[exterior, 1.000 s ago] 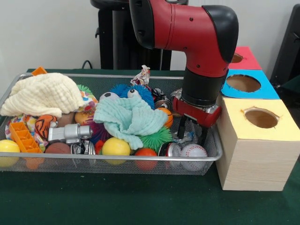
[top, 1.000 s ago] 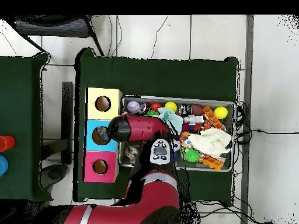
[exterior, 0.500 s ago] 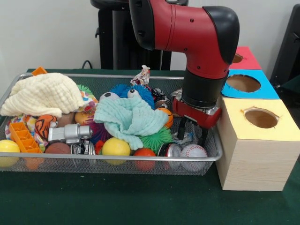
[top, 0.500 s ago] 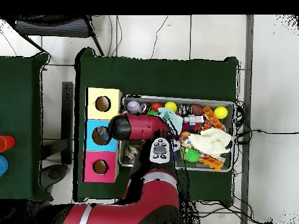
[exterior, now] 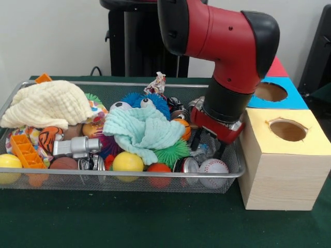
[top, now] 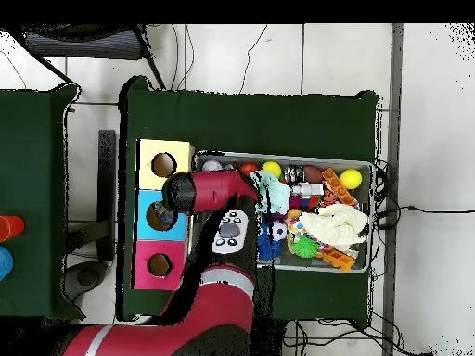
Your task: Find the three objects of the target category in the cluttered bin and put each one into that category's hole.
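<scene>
The silver wire-mesh bin (exterior: 129,175) lies across the table, full of clutter; it also shows in the overhead view (top: 278,156). My gripper (exterior: 209,151) is down in the bin's right end, beside the boxes. Its fingers (exterior: 198,140) stand apart, with a crumpled see-through plastic piece (exterior: 202,153) between them. I make out no other clear pieces. The red-topped box (exterior: 278,68) stands furthest back and the arm hides its hole in the front view. The hole (top: 159,265) shows in the overhead view, where the arm hides the gripper.
The yellow-topped box (exterior: 282,155) and the blue-topped box (exterior: 287,98) stand right of the bin. In the bin lie a cream cloth (exterior: 46,103), a mint cloth (exterior: 142,129), a blue furry toy (exterior: 147,102), a baseball (exterior: 213,168), balls, cans and an orange brick (exterior: 26,151).
The arm has swung and tilted toward the boxes. The gripper stays low in the bin's right end, and its fingers stay wide apart.
</scene>
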Motion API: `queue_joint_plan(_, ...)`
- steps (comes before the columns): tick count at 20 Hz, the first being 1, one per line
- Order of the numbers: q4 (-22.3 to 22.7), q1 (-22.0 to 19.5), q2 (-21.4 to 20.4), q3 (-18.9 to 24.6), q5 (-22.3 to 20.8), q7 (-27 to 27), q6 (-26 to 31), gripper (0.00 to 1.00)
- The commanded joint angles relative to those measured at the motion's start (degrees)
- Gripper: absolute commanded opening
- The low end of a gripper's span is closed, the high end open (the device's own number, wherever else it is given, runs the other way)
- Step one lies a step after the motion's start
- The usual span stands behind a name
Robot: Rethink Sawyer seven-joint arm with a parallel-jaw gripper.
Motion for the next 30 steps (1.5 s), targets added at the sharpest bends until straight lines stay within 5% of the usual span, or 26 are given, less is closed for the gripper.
queue_joint_plan(1,-11.4,3.7,7.9,-4.4,-5.3,0.4,14.6,1.00)
queue_joint_plan(6,-13.0,6.6,8.7,-6.0,-6.5,1.1,19.2,1.00)
queue_joint_plan(17,-14.4,6.8,11.2,-5.5,-5.5,2.3,16.7,1.00)
queue_joint_plan(23,-6.0,0.6,8.6,3.7,0.0,1.5,3.9,1.00)
queue_joint_plan(30,-1.8,-5.3,5.6,10.2,2.2,-2.7,3.7,1.00)
